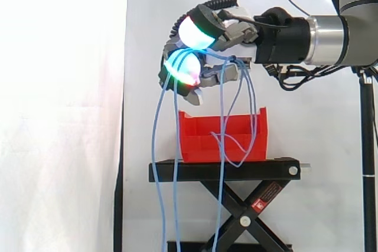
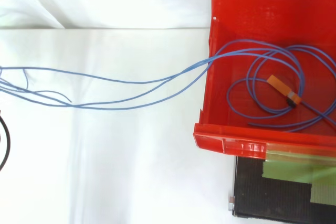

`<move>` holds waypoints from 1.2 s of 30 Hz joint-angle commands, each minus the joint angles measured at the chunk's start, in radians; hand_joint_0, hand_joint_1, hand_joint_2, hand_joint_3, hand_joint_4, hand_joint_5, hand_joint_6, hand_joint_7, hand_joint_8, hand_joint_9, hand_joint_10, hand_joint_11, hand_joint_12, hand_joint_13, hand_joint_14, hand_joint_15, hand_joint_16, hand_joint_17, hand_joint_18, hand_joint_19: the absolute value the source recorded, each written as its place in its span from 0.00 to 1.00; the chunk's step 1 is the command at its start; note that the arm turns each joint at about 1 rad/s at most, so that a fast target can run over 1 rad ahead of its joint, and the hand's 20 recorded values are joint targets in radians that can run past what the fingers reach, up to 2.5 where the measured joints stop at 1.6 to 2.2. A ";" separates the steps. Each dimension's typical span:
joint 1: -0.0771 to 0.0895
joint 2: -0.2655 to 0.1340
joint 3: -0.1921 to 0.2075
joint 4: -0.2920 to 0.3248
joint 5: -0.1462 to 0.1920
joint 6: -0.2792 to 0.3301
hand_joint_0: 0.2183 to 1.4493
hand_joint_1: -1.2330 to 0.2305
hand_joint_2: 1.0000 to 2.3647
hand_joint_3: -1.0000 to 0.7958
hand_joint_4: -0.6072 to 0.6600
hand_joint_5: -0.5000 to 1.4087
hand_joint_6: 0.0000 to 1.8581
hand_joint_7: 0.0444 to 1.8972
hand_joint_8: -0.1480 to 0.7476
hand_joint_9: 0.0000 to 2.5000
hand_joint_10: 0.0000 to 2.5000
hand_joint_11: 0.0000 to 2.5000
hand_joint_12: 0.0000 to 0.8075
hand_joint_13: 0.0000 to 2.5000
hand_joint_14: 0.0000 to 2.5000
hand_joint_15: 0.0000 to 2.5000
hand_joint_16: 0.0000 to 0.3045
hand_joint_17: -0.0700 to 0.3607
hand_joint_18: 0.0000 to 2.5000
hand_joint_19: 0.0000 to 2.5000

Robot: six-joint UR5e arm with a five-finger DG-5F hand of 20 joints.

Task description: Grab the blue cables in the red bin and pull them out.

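Gripping blue cables [image 1: 154,146], hand [image 1: 231,38], orange tag [image 2: 283,88], bin [image 2: 231,143]

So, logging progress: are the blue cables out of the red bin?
Partly: blue cables loop inside red bin, strands trail over its rim.

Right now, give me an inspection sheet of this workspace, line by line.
Surface: black stand carries the red bin.
Job's things: blue cables, loops lying in the bin, strands running out over its wall.
Clutter: orange tag among the loops.
Grippers: the hand is above the bin, fingers curled round the cables.
Cables: some strands hang from the hand past the stand's edge, others drop into the bin.
Surroundings: white curtain behind; black pole at the right.
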 commanded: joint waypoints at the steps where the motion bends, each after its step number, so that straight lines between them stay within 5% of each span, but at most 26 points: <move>1: 0.001 0.000 -0.001 0.000 0.000 0.000 0.44 0.34 0.00 0.00 0.66 0.77 0.05 0.40 0.49 0.49 0.01 0.44 0.42 0.53 0.39 0.47 0.14 0.38 0.37 0.42; 36: -0.001 0.000 0.000 0.000 -0.002 0.000 0.54 0.21 0.00 0.00 0.71 0.72 0.15 0.34 0.48 0.47 0.01 0.46 0.40 0.52 0.38 0.47 0.13 0.37 0.34 0.44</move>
